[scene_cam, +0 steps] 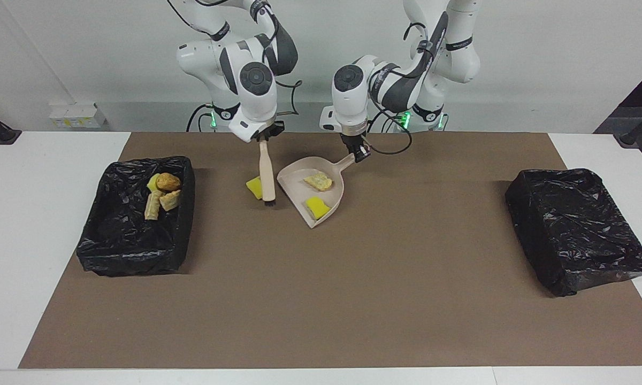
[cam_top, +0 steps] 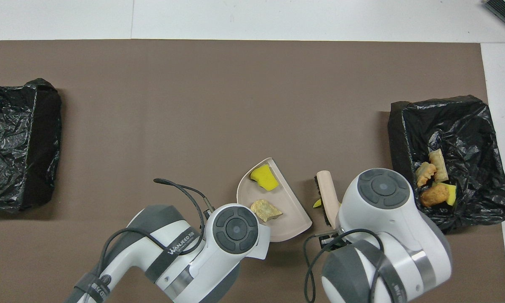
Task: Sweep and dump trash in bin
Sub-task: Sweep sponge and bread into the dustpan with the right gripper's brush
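- Gripping a smooth beige dustpan (scene_cam: 313,195) by its handle, left tool (scene_cam: 359,153) cradles one yellow sponge chunk (scene_cam: 317,207) and a crusty pastry piece (scene_cam: 319,181).
- Right tool (scene_cam: 265,140), clamped on the brush (scene_cam: 266,172), hangs beside another sponge scrap (scene_cam: 254,187) on the bench (scene_cam: 406,299).
- Crinkled black-lined bin (scene_cam: 134,235) holds four scraps (scene_cam: 162,195).

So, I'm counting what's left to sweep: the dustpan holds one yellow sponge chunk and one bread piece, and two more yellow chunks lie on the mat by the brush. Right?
Not quite. Only one yellow chunk lies on the mat by the brush, as the facing view shows. The rest stands: the dustpan holds one yellow sponge chunk and one bread piece.
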### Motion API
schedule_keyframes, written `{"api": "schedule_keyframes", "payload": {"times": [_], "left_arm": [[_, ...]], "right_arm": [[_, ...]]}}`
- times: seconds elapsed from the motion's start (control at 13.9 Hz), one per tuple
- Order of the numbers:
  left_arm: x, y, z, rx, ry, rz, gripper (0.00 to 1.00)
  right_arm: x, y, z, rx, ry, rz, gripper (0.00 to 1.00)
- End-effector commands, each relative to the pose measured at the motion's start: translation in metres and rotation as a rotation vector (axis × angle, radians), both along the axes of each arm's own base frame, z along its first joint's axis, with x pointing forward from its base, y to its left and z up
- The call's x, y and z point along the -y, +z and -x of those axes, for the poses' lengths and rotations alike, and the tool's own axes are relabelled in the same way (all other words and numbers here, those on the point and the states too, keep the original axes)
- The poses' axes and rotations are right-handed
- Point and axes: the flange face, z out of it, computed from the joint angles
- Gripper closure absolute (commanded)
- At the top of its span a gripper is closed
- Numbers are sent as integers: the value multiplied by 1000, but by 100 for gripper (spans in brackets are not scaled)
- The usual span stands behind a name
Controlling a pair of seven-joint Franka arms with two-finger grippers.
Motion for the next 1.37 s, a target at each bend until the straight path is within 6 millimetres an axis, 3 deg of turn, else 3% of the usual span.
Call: {"api": "schedule_keyframes", "payload": {"times": [0.0, 0.14, 0.29, 0.5, 0.79, 0.94, 1.15, 1.3], "left_arm": [[7, 8, 7, 10, -48, -25, 100], [18, 16, 16, 3, -71, -33, 100], [26, 17, 24, -4, -80, -29, 100], [27, 18, 33, -17, -87, -47, 100], [27, 17, 34, -17, -84, -49, 100], [27, 17, 34, -17, -82, -49, 100], [25, 16, 36, -22, -82, -56, 100], [24, 16, 35, -22, -81, -56, 100]], "right_arm": [[28, -6, -2, 0, 29, -22, 100], [68, -16, -2, -5, 73, -75, 100], [90, -24, -1, 12, 100, -107, 100], [100, -37, 20, 63, 123, -113, 100], [115, -39, 23, 70, 122, -122, 100], [94, -43, 28, 81, 107, -117, 100], [12, -38, 55, 82, 17, -116, 100], [-32, -38, 75, 82, -24, -115, 100]]}}
